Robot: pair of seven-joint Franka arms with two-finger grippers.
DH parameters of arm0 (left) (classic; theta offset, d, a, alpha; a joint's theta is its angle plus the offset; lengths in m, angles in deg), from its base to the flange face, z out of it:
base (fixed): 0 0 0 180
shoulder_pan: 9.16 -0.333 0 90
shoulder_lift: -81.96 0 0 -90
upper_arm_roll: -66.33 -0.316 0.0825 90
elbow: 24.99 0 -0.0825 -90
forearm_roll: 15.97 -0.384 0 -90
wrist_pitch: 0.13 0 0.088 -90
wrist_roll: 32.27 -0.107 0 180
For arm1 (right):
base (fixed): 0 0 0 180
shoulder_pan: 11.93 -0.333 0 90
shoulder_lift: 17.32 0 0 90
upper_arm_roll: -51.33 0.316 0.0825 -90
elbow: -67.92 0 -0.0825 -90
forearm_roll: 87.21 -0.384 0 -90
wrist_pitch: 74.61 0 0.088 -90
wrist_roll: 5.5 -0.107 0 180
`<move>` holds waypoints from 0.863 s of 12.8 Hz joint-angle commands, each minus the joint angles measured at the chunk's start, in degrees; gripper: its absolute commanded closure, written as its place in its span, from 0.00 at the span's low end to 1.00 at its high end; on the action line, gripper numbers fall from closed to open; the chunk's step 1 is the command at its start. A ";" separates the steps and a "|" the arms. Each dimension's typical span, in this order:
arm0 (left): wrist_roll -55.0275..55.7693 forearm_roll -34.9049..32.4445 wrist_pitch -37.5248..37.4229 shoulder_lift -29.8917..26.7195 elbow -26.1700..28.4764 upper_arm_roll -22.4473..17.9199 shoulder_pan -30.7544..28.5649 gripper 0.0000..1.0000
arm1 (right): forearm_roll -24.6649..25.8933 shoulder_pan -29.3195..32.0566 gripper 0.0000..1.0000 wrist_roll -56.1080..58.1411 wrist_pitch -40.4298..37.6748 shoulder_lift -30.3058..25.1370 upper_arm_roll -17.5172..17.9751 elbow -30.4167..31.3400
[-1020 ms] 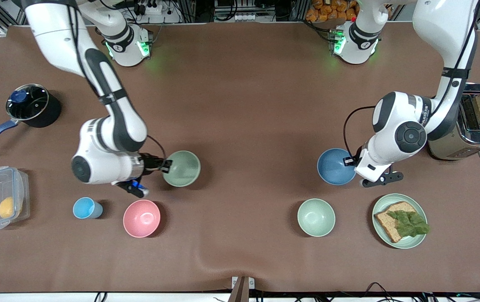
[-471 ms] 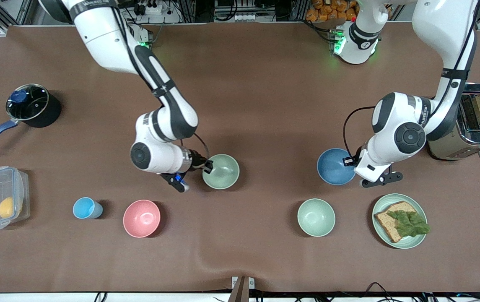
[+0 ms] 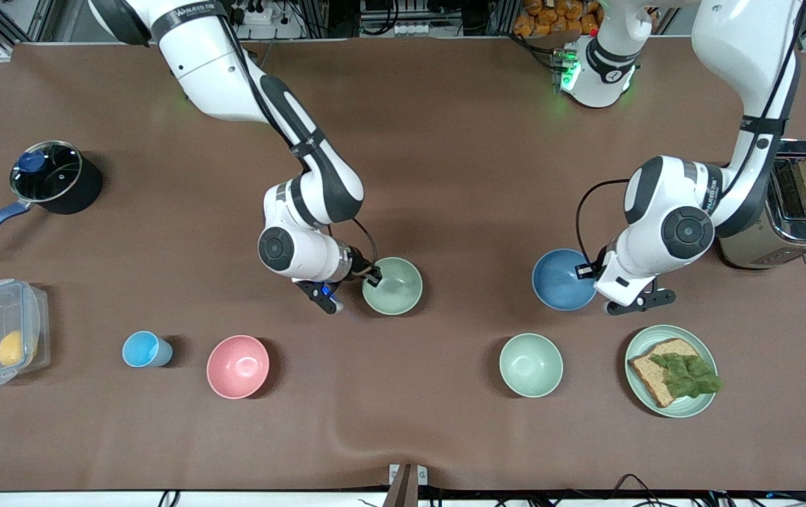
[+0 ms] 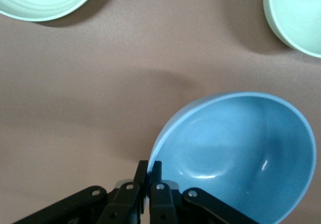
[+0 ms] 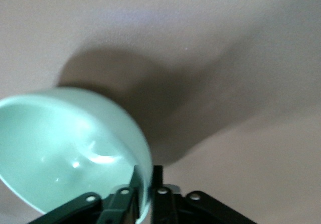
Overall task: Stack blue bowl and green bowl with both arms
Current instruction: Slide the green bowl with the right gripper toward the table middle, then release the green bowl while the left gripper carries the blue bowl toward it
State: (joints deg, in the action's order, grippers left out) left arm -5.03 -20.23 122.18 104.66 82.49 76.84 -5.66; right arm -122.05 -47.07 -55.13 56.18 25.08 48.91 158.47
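The right tool (image 3: 373, 276) pinches the rim of the green bowl (image 3: 393, 286), holding it low at the middle of the surface (image 3: 445, 176). The left tool (image 3: 591, 270) is clamped on the rim of the blue bowl (image 3: 562, 279), beside the toaster (image 3: 790, 211) and near the plate (image 3: 671, 371).

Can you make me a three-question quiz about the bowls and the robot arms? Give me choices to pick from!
1. What lies nearest the blue bowl?
A. pot
B. toaster
C. cup

2. How many bowls can you count?
A. two
B. three
C. four

3. What is the right gripper doing?
A. pinching the green bowl's rim
B. hanging open over the table
C. holding the cup

Answers:
1 B, the toaster stands close at that end.
2 C, blue, green, pink and mint.
3 A, its fingers are shut on the rim.
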 commanded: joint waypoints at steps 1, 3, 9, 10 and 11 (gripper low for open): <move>0.89 -1.28 -1.11 0.24 -0.87 0.12 0.10 1.00 | -0.23 -0.45 0.00 -0.82 -0.36 -0.29 -0.65 -1.25; 0.89 -1.28 -1.11 0.24 -0.87 0.12 0.10 1.00 | -0.14 0.25 0.00 -0.82 -1.15 -1.78 -0.83 -1.43; 1.41 -1.28 -1.11 0.24 -1.22 0.12 0.54 1.00 | -0.22 4.90 0.00 -19.16 -5.64 -1.89 -2.14 -7.40; 1.59 -1.28 -1.11 0.24 -1.39 0.12 0.72 1.00 | -0.31 6.13 0.00 -19.45 -5.38 -1.62 -2.15 -7.41; 1.59 -1.28 -1.11 0.24 -1.48 0.12 1.33 1.00 | -0.05 6.49 0.00 -19.45 -5.29 -0.92 -2.23 -7.32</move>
State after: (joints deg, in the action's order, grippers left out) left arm -5.03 -20.23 122.17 104.69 82.26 76.91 -5.37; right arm -122.06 -41.78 -72.20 51.27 22.19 46.56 152.60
